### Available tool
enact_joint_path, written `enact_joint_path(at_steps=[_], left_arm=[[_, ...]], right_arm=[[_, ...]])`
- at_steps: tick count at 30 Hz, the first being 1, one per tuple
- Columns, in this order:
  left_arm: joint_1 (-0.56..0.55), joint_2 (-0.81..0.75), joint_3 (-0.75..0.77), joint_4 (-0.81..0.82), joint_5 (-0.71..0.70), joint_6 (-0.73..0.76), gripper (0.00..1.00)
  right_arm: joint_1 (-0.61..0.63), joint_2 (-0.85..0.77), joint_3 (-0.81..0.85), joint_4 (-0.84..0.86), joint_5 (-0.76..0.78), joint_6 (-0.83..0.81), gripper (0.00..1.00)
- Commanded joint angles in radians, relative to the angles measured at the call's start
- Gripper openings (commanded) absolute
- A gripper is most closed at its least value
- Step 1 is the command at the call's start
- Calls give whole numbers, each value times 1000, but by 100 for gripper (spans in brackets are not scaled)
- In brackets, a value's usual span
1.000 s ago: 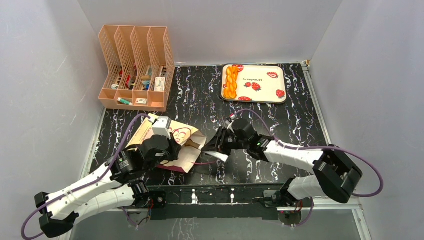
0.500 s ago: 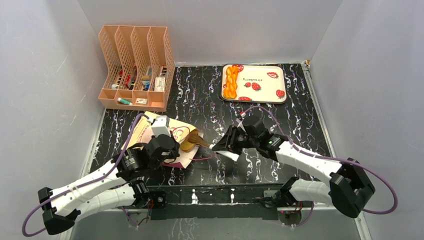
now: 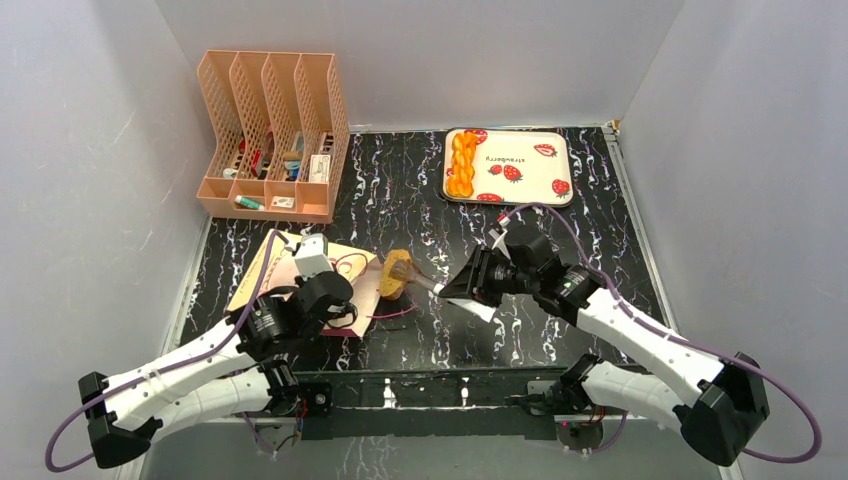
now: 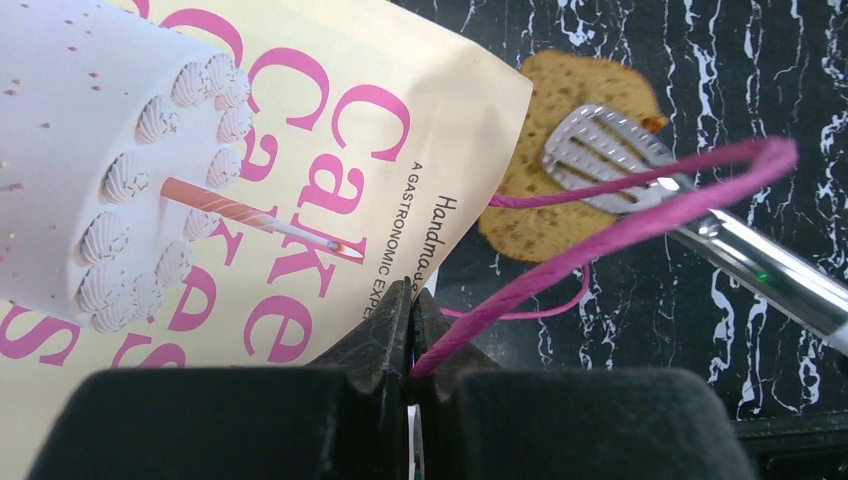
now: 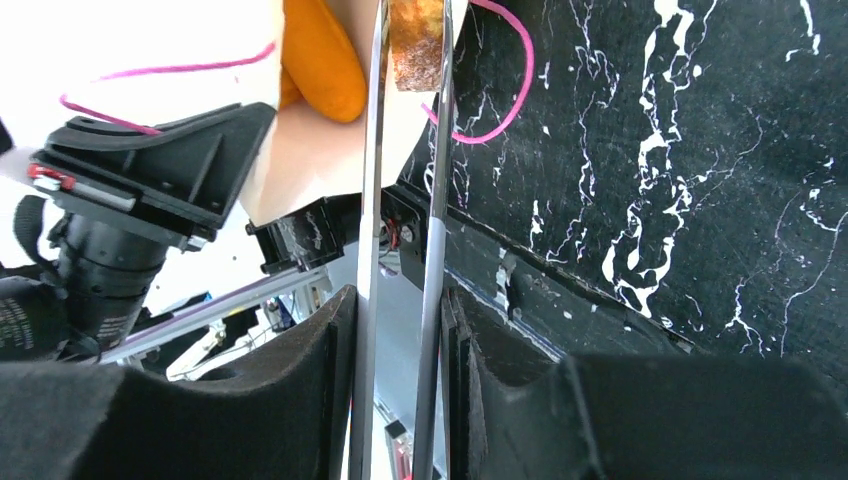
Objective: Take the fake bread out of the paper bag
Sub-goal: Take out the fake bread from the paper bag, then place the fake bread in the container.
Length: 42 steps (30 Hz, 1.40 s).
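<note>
The paper bag lies flat at the left, its "Cakes" lettering showing in the left wrist view. My left gripper is shut on its purple cord handle. My right gripper is shut on metal tongs, which pinch a brownish bread slice just right of the bag's mouth; the slice and the tong tip also show in the left wrist view. In the right wrist view an orange pastry shows at the bag's opening beside the tongs. A braided loaf lies on the tray.
A strawberry-print tray stands at the back centre-right. A peach plastic file rack with small items stands at the back left. Black marbled tabletop lies between the tray and the arms.
My right gripper has drawn the tongs back to the right, and the brownish slice has come out of the bag's mouth. The bag has flattened; my left gripper keeps its grip on the cord.
</note>
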Motion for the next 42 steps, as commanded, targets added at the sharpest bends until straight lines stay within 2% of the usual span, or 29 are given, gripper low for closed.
enact_joint_path(at_steps=[1, 14, 20, 24, 31, 36, 42], left_arm=[[1, 6, -12, -55, -43, -29, 0], [2, -4, -16, -16, -8, 64, 0], [2, -33, 2, 70, 95, 221, 0], [2, -29, 22, 136, 230, 341, 0], [3, 104, 120, 193, 513, 472, 0], [3, 182, 171, 231, 635, 520, 0], [3, 239, 214, 257, 724, 548, 0]], right_arm=[[-11, -67, 107, -42, 60, -31, 0], [-25, -116, 240, -186, 249, -49, 0], [-81, -8, 349, -155, 345, -117, 0], [-186, 89, 390, -73, 336, -160, 0], [-450, 258, 401, 147, 234, -145, 0], [-550, 387, 415, 292, 230, -132, 0], [-604, 548, 422, 460, 254, -116, 0]])
